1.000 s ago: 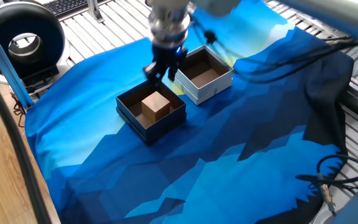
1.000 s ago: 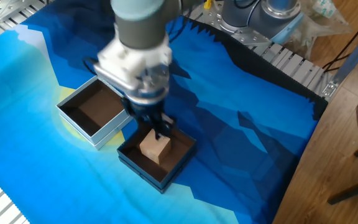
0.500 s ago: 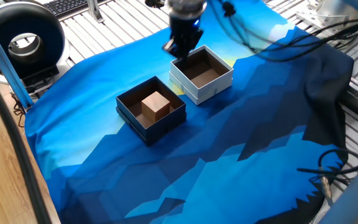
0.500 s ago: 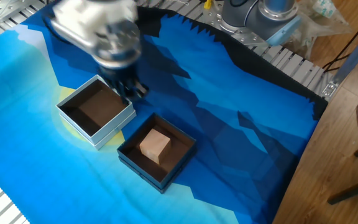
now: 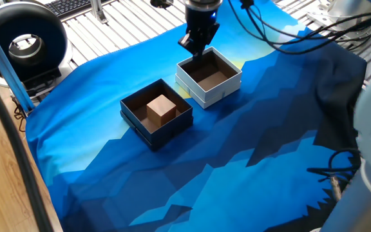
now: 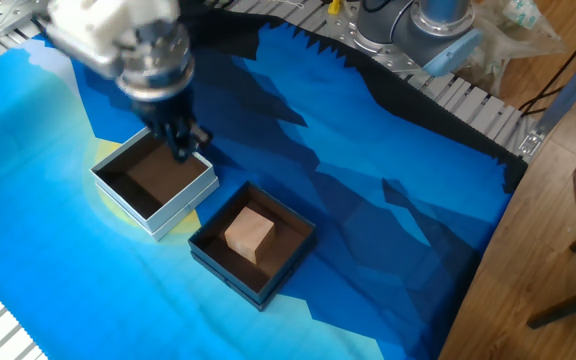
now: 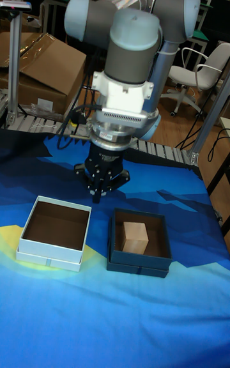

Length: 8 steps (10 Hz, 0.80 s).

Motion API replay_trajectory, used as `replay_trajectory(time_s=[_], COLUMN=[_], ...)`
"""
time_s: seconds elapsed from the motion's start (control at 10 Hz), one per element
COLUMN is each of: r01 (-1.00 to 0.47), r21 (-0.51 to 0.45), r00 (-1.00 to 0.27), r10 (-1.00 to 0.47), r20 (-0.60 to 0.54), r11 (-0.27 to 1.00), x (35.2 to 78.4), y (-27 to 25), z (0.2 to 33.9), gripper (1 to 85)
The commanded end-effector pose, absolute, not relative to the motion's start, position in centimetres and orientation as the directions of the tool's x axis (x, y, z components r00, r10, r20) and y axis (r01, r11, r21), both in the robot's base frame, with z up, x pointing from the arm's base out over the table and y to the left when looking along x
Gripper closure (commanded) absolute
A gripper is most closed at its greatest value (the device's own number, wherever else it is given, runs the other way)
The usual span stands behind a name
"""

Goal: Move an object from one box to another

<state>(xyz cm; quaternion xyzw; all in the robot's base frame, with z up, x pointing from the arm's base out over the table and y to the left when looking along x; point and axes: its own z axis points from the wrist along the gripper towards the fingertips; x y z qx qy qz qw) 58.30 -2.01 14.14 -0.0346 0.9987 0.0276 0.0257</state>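
Note:
The small light-brown cube rests on the floor of the dark navy-walled box. Beside it stands the white-walled box, its brown inside holding nothing. My gripper hangs over the white box's far rim, near the corner closest to the dark box. Its fingers point down and come together at the tips, with nothing held.
Both boxes sit on a blue patterned cloth spread over a slatted metal table. A black round device stands at the far left corner. Loose cables lie at the right edge. The arm's base is behind the cloth.
The gripper left the dark box, where the cube stays, rose and travelled to the white box's far rim. Its fingers have drawn together.

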Motion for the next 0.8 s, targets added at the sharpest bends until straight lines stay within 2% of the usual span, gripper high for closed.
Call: replay_trajectory(time_s=[0.0, 0.3, 0.7], r01=[-0.076, -0.064, -0.064], r21=[0.059, 0.03, 0.024], r00=[-0.992, -0.995, -0.994], r10=[-0.07, -0.062, -0.062], r20=[-0.103, -0.076, -0.094], r11=[0.995, 0.997, 0.998], x=[60.22, 59.58, 60.06], y=[-2.48, -3.31, -3.43], z=[12.71, 12.61, 12.65], gripper=[84.7, 84.7, 84.7])
